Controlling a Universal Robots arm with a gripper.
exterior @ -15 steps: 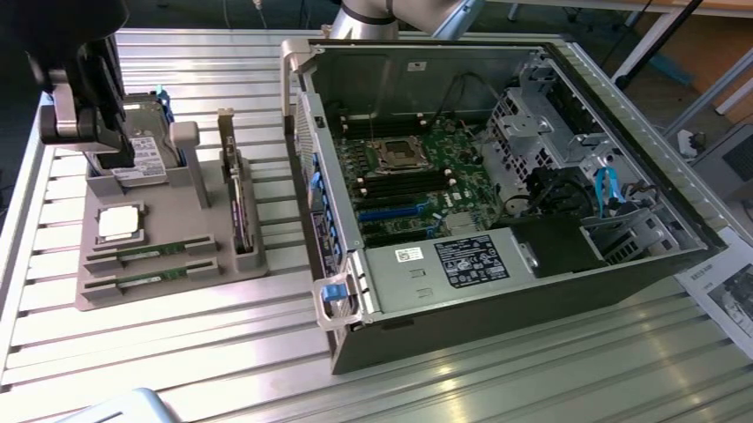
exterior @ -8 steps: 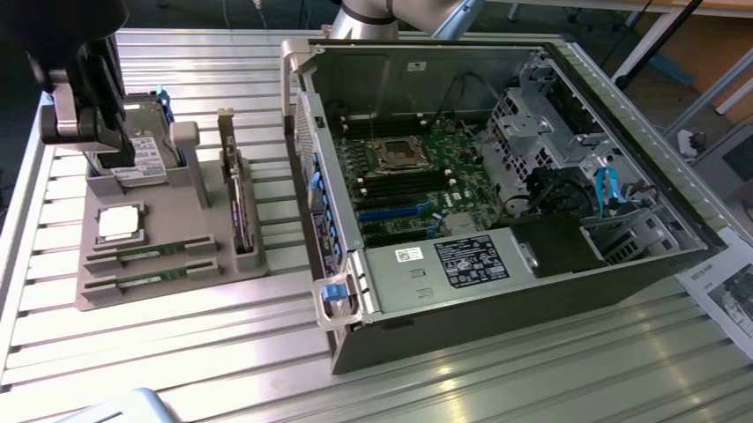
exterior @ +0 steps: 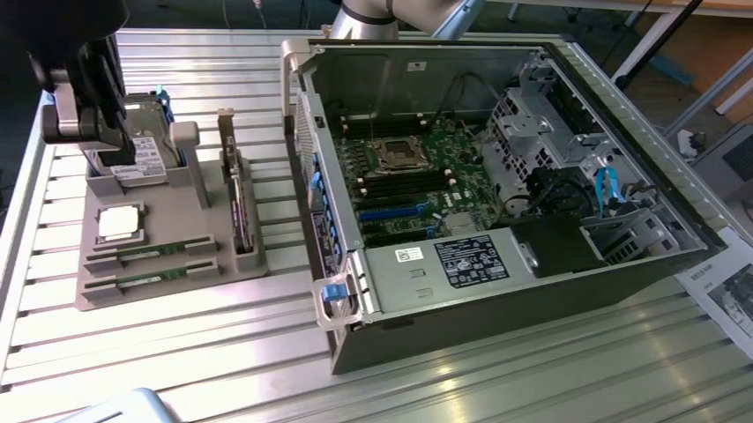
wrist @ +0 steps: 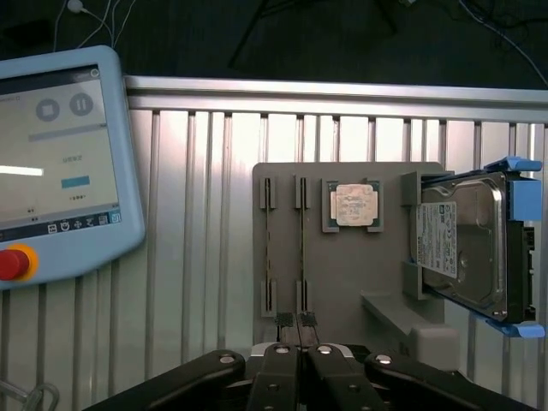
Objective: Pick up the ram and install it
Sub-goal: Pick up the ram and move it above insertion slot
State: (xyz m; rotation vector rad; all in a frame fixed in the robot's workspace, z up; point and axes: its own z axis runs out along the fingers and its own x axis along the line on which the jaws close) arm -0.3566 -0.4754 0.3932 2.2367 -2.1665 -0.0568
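Note:
Two ram sticks stand on edge in slots of the grey holder [exterior: 176, 220]: one ram [exterior: 147, 253] and its twin [exterior: 147, 280] just in front of it. In the wrist view they appear as two thin parallel strips, ram [wrist: 301, 244] and twin [wrist: 269, 244]. My gripper [exterior: 73, 115] hangs above the holder's far end, well above the sticks. Its black fingers [wrist: 287, 377] lie together, shut on nothing, with the gripper [wrist: 296, 347] in line with the sticks' near ends. The open computer case [exterior: 317, 106] shows the motherboard [exterior: 412, 185] with its dark memory slots.
The holder also carries a square silver processor [wrist: 355, 205], a hard drive [wrist: 467, 248] in a blue-edged cradle and a dark expansion card [exterior: 242, 211]. A teach pendant [wrist: 60, 163] lies on the slatted metal table [exterior: 176, 352]. A paper sheet [exterior: 724, 291] sits at the exterior view's right.

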